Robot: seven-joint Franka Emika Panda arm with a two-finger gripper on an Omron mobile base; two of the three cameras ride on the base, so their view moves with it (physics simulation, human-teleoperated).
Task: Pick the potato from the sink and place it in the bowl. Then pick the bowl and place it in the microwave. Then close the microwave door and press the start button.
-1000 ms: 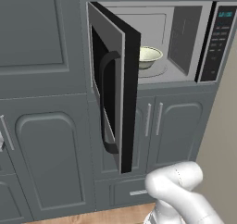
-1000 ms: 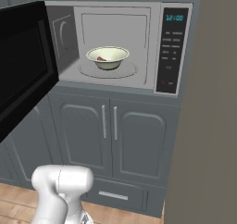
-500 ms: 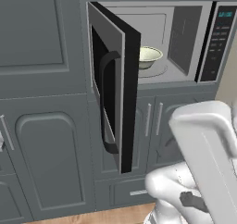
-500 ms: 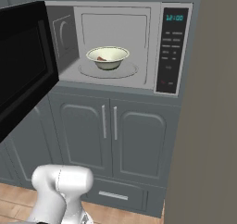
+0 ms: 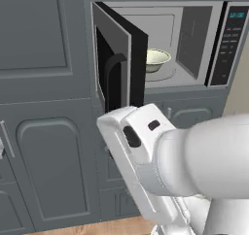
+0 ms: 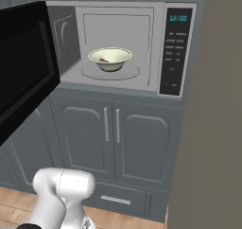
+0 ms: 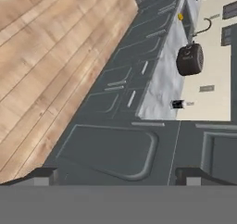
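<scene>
Potato point(image 6: 105, 60), as you see it from the right base view, is a small reddish-brown lump lying inside the bowl point(image 6: 110, 59), and the bowl sits on the round turntable in the middle of the microwave point(image 6: 118, 43) cavity. To the right of the cavity you have the dark control panel point(image 6: 177, 48) with its teal display lit; the microwave door point(image 6: 23, 67) stands swung wide open at the left, its black glass toward you. In the left base view, the door point(image 5: 119, 64) is edge-on and hides part of the bowl point(image 5: 158, 59), while the white arm point(image 5: 160, 166) bulks large in the near right. In the hand view, the pincer point(image 7: 118, 176) has its two dark tips spread wide with nothing between them, pointed along grey cabinet fronts point(image 7: 111, 149) and a long pale surface point(image 7: 162, 86) beside a wooden floor point(image 7: 51, 47).
</scene>
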